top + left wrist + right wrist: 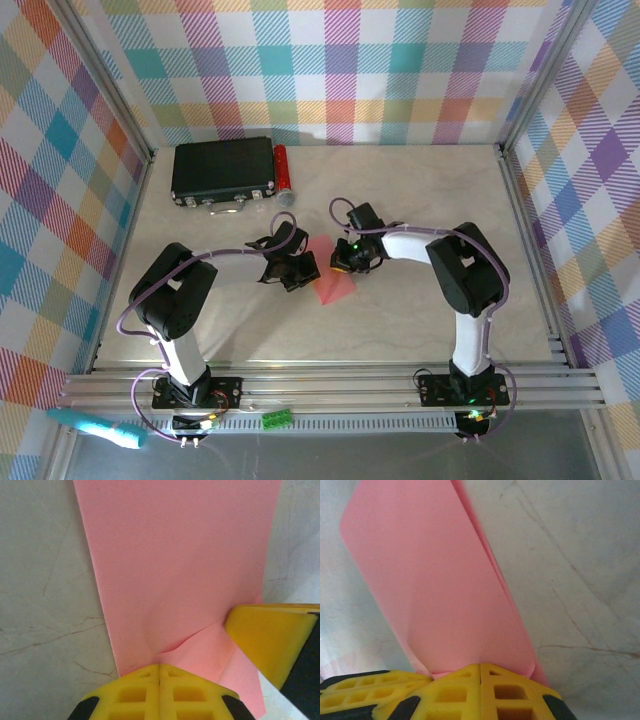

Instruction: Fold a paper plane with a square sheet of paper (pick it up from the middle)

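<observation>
The pink-red sheet of paper point(330, 280) lies folded into a tapered wedge on the table's middle, between both grippers. My left gripper point(299, 272) is shut, with its yellow tips down on the paper's left part. In the left wrist view the left gripper point(160, 666) has its jaws meeting with no gap on the paper point(175, 570), where a folded flap's edge runs up to them. My right gripper point(341, 262) is shut too. In the right wrist view the right gripper point(480, 665) presses on the layered paper point(430, 590). Whether either pinches paper I cannot tell.
A black box point(222, 170) stands at the back left, with a small red cylinder point(283, 170) along its right side. The marble tabletop point(430, 200) is bounded by metal rails and checked walls. A teal tool point(95, 427) lies off the front edge.
</observation>
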`<action>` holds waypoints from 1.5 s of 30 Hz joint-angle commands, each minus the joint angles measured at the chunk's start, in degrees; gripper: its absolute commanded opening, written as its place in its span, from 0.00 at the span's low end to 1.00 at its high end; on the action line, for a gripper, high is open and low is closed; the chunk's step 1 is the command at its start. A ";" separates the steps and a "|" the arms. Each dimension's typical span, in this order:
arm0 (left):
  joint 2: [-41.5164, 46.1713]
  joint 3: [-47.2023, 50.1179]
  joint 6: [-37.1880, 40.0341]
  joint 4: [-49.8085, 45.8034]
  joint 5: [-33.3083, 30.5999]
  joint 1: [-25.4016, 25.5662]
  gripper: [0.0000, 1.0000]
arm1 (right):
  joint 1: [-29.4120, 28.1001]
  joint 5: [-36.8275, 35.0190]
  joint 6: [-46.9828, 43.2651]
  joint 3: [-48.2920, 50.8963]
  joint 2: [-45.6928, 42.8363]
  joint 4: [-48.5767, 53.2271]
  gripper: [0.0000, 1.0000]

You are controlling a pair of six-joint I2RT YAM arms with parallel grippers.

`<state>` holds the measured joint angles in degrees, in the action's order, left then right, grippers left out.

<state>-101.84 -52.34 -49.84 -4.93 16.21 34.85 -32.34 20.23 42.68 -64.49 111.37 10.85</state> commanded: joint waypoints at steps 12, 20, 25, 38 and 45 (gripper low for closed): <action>-3.16 0.20 3.33 -8.42 -1.91 -0.31 0.00 | 4.83 -1.77 1.34 3.54 -5.14 1.01 0.00; -3.69 -1.67 6.25 -9.87 -0.68 -0.49 0.00 | 1.90 3.13 -5.80 2.79 -7.75 0.67 0.00; -3.89 -1.90 6.60 -9.66 -0.47 -0.49 0.00 | -0.70 4.46 -7.70 -2.51 -0.88 4.60 0.00; -4.46 -3.56 8.81 -9.09 0.80 -1.67 0.00 | -0.80 2.88 -3.89 4.34 0.51 0.58 0.00; -6.57 -7.04 11.39 -10.31 3.66 -2.81 0.00 | -0.82 0.34 6.32 14.46 -4.72 -5.23 0.00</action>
<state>-105.51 -58.35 -40.56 -10.72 20.58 33.06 -33.08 24.27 43.38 -54.83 107.22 2.50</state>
